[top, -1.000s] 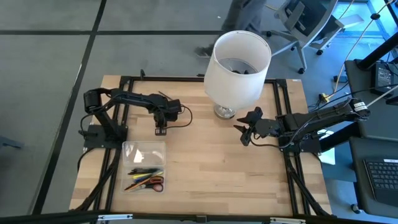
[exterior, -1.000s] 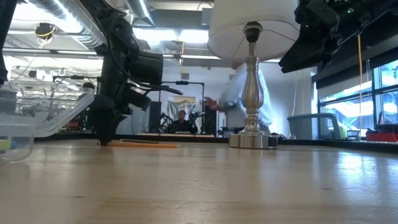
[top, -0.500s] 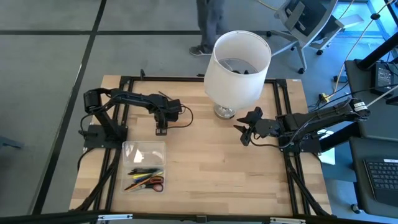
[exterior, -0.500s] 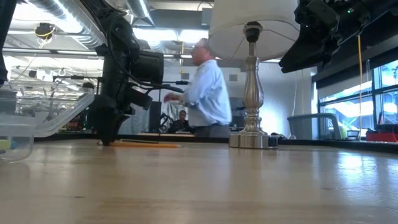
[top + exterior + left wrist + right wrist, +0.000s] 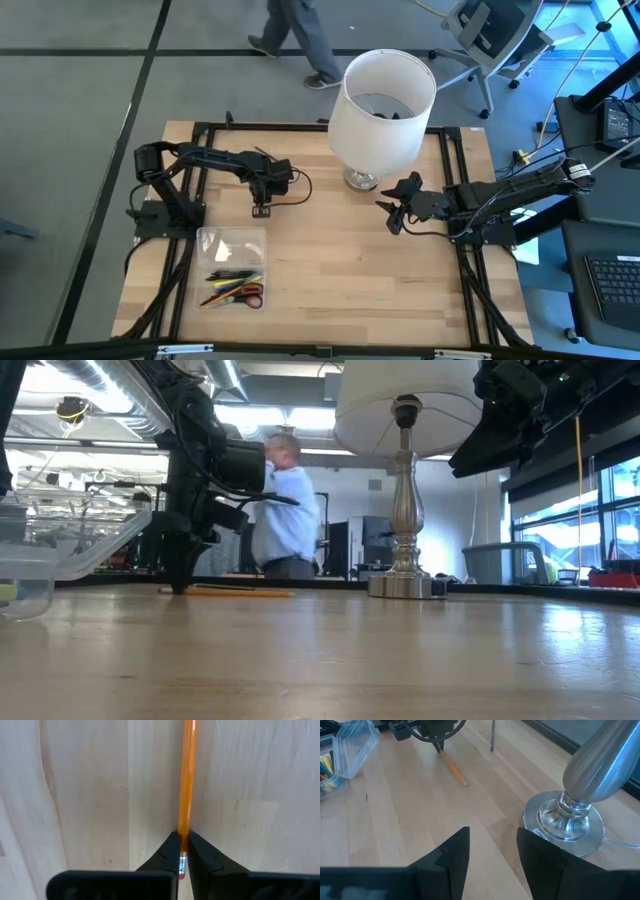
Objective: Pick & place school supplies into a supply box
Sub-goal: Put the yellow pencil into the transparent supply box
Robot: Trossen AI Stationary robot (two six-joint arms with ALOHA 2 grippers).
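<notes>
An orange pencil [image 5: 187, 780] lies flat on the wooden table, and my left gripper [image 5: 182, 847] stands over its eraser end, pointing down and shut on it. The low view shows the pencil [image 5: 238, 592] running from my left gripper [image 5: 180, 586] toward the lamp. The clear supply box [image 5: 232, 266] stands near the table's front left with several pens, pencils and red-handled scissors [image 5: 250, 293] in it. My right gripper [image 5: 391, 216] hangs open above the table beside the lamp base, holding nothing. My left gripper pinches the pencil between its two fingers near the eraser end [image 5: 181, 862], just by the metal ferrule. The fingers [image 5: 170, 851] come from above, pointing down, and lie across the pencil. The pencil lies flat on the table.
A tall lamp with a white shade [image 5: 385, 100] and a metal base [image 5: 565, 827] stands at the far middle of the table, close to my right gripper. A person [image 5: 285, 510] walks in the room beyond the table. Bare wood lies between the box and the right arm.
My left gripper has shut on the pencil's eraser end without shifting along the table. The pencil has stayed flat where it was. The person behind the table has walked across toward the left.
</notes>
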